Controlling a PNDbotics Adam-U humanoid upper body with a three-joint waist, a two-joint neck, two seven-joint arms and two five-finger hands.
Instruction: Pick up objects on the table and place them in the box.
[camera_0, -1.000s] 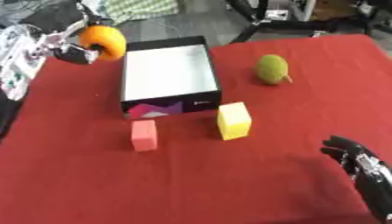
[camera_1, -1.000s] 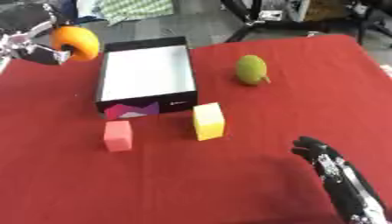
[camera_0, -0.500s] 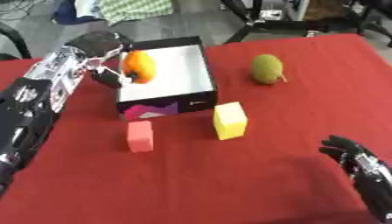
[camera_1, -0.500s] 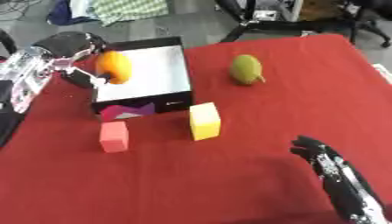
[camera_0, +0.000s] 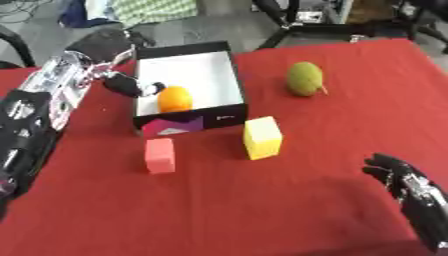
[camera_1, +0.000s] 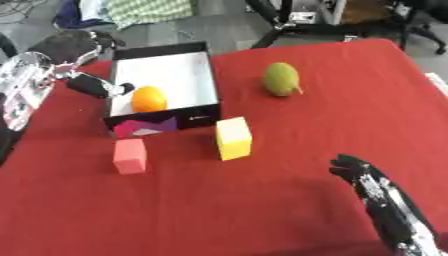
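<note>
box (camera_0: 229, 75) of black card with a white inside sits on the far left part of the red bench (camera_0: 262, 210), and an orange fruit (camera_0: 174, 98) lies inside it at the near left corner. nearest the camera, the right hand (camera_1: 367, 182) shows at the lower right, resting over the cloth with its dark fingers straight and relaxed, holding nothing and well apart from every object. a little farther in, a pink block (camera_0: 160, 155) lies on the cloth just in front of the box's near wall, toward its left end. to its right stands a yellow block (camera_0: 262, 137), near the box's near right corner but not touching it. the near wall of the box carries a pink and purple patterned label (camera_0: 175, 125). at the box's left wall the left hand (camera_0: 131, 86) reaches in from the left side, its arm running down the left edge of the view; its fingers are let go of the orange fruit and point toward it, their tips just beside it at the rim, though whether they touch it cannot be told. farther back and to the right, a green fruit (camera_0: 304, 79) with a small stem rests on the cloth, well apart from the box.
</note>
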